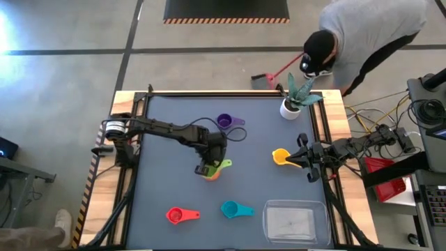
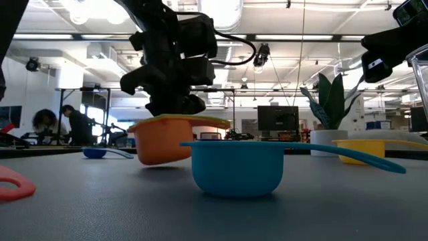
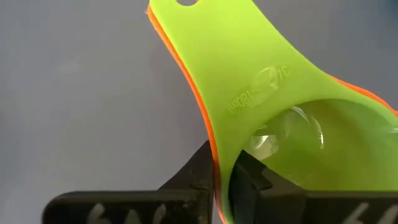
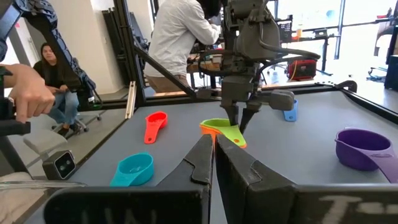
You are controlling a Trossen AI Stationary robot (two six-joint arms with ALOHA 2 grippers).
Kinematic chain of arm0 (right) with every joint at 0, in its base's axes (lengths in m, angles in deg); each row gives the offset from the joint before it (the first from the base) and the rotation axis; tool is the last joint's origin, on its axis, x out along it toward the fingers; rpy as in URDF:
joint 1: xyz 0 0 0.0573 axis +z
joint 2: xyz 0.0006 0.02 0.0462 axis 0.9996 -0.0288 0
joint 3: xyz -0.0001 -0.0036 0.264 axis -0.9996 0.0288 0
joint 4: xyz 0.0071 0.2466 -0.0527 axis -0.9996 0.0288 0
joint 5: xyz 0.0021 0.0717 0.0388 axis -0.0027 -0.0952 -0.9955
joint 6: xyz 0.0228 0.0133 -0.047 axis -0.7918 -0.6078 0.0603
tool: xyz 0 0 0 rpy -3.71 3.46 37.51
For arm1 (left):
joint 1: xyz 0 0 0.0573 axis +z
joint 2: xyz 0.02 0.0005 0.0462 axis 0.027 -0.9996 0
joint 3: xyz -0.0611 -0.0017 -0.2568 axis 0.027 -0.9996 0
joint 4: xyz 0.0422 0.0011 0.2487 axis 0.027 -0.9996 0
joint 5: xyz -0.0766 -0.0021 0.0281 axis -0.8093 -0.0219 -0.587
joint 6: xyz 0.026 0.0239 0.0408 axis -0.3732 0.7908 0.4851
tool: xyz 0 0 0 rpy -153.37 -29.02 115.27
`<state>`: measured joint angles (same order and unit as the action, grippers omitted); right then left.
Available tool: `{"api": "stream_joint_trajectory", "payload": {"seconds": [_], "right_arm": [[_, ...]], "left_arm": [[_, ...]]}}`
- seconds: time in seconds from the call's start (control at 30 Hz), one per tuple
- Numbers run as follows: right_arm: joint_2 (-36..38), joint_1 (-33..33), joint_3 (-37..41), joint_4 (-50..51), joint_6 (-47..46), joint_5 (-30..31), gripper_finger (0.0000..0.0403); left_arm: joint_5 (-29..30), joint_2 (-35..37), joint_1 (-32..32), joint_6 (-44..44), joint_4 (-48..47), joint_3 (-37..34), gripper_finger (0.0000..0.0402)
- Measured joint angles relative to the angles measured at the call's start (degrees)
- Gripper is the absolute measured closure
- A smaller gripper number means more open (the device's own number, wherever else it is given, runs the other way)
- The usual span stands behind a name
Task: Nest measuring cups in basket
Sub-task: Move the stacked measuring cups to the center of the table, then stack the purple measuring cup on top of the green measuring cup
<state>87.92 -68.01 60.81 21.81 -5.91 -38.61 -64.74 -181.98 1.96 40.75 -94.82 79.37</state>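
Observation:
A green measuring cup is nested in an orange one at the table's middle, and my left gripper is shut on the pair from above. The purple cup lies farther back. The yellow cup lies on the right, just in front of my right gripper, which is shut, level and touches nothing. The red cup and the teal cup rest near the front edge. A blue cup shows behind the left arm. The clear basket stands at the front right. My left gripper pinches the nested cups' wall at the root of the handles. One finger is inside the green bowl and one is outside the orange cup. The fingers slant down from above. The pair is slightly tilted just over the table; whether it touches the table, I cannot tell.
A white plant pot stands at the back right of the table. A person bends over beyond the far edge. Bare grey table lies between the nested cups and the basket, apart from the teal cup.

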Motion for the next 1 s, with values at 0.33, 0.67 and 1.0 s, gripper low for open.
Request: {"api": "stream_joint_trajectory", "payload": {"seconds": [0.33, 0.67, 1.0], "right_arm": [[0.0, 0.0, 0.0, 0.0, 0.0, 0.0, 0.0394], [0.0, 0.0, 0.0, 0.0, 0.0, 0.0, 0.0394], [0.0, 0.0, 0.0, 0.0, 0.0, 0.0, 0.0394]], "left_arm": [[0.0, 0.1, 0.4, -1.0, -0.1, 0.0, 0.0292], [0.3, 2.4, 1.4, -1.0, -3.1, 0.0, 0.0220], [2.0, 16.0, 1.6, -4.4, 6.0, -7.9, 0.0223]]}}
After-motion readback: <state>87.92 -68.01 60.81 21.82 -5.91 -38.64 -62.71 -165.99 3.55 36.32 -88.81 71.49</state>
